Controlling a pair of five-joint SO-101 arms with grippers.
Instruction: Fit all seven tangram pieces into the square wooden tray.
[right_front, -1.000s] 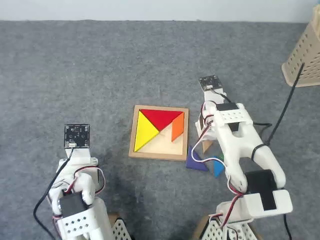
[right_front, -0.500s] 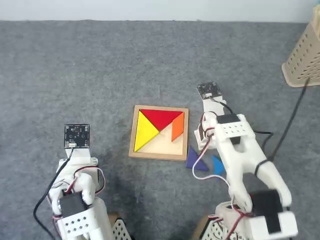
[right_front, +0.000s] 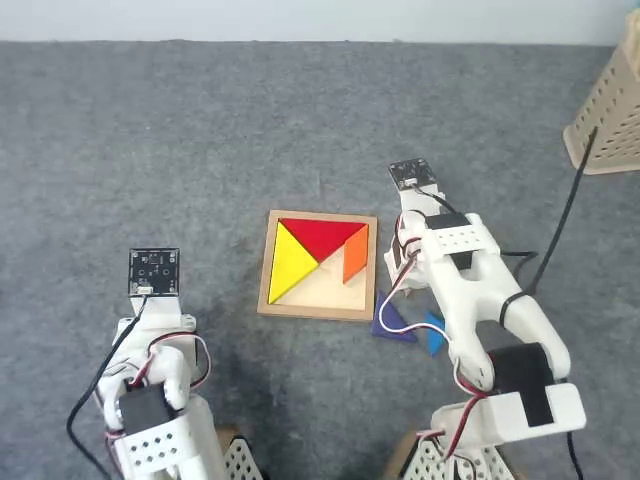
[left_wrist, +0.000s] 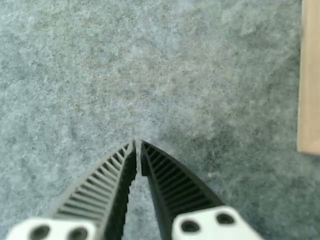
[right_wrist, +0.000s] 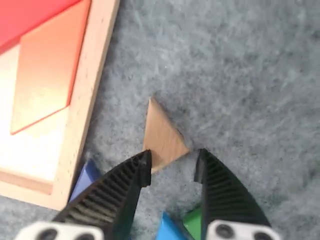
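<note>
The square wooden tray holds a yellow triangle, a red triangle and an orange parallelogram. Right of it, the right arm hangs over loose pieces: a purple triangle and a blue piece. My right gripper is open, its fingertips on either side of the near corner of a plain wooden triangle on the carpet. The purple, blue and green pieces lie close by. My left gripper is shut over bare carpet, beside the tray's edge.
Grey carpet covers the whole table. A perforated beige container stands at the far right. The left arm sits folded at the near left, well away from the tray.
The right arm has shifted slightly toward the tray and now covers the wooden triangle in the high view. The left arm has not moved.
</note>
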